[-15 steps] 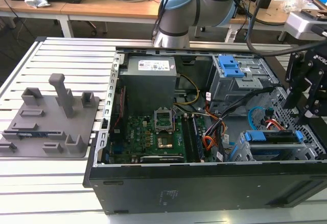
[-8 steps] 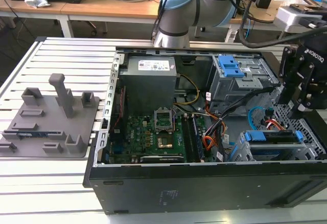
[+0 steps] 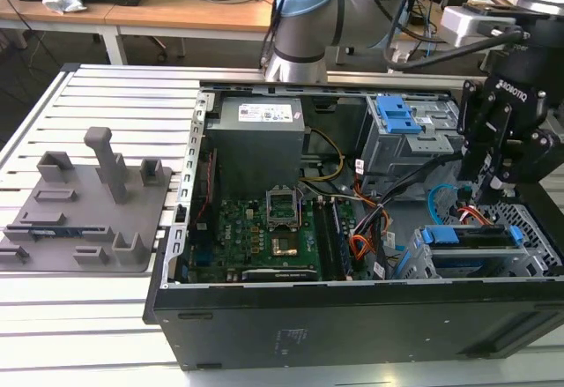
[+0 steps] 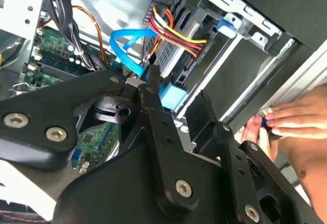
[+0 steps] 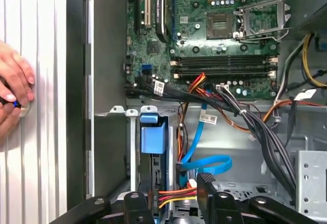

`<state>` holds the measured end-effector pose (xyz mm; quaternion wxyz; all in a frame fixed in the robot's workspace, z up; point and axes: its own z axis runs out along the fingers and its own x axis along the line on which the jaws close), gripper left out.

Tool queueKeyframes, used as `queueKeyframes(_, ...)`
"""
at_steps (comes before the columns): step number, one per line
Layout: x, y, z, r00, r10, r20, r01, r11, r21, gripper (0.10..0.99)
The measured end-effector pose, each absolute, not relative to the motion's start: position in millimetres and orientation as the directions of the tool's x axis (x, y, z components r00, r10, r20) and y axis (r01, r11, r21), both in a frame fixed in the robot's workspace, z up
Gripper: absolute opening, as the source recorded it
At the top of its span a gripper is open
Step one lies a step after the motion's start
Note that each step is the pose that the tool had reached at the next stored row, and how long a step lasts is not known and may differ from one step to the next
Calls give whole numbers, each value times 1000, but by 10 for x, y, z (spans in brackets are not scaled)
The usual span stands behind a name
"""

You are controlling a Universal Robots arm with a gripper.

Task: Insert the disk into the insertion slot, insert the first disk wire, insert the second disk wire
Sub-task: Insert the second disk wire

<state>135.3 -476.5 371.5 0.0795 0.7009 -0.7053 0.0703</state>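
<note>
1. The gripper (image 3: 493, 184) hangs inside the open computer case (image 3: 352, 316), at the end toward the exterior view's right, just above the insertion slot (image 3: 414, 262).
2. Its 2 black fingers (image 5: 207, 185) stand apart with a clear gap between them, closed on nothing. In both wrist views the drive's end and its wires show through that gap.
3. The disk (image 3: 471, 237) sits inside the insertion slot, with the bright blue carrier (the easiest part to spot) framing its upper edge. In the first wrist view the blue tab of the carrier (image 5: 153, 137) stands between the grey rails of the cage.
4. A blue flat cable (image 5: 207, 164) loops from the motherboard (image 3: 264, 228) side toward the disk's end. In the second wrist view its end lies just beside 1 fingertip (image 4: 149, 89); I cannot tell whether it is seated.
5. A red, yellow and black wire bundle (image 4: 176, 32) runs to the same end of the disk, passing between the fingers in the first wrist view. Its connector is hidden.
6. Beyond the slot stands the larger cage with a blue latch (image 3: 397, 114), and further to the exterior view's left the big grey box (image 3: 256, 131).
7. A person's hand (image 5: 14, 99) rests on the white slatted table (image 3: 88, 316) just outside the case wall, pinching something small and blue.
8. A grey fixture tray (image 3: 79, 202) lies on the table, close beside the case on the exterior view's left.
</note>
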Motion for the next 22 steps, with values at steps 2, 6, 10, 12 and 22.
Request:
queueKeyframes(2, 1304, -4761, 3705, -8, -977, 214, -1000, 8, -3, 482)
queueKeyframes(6, 1298, -4750, 3704, -10, -976, 218, -1000, 8, -12, 482)
queueKeyframes(10, 1297, -4749, 3698, -10, -973, 229, -1000, 8, -12, 482)
queueKeyframes(12, 1298, -4748, 3689, -9, -972, 237, -1000, 8, -9, 482)
queueKeyframes(22, 1296, -4704, 3632, -8, -961, 276, -1000, 7, -5, 392)
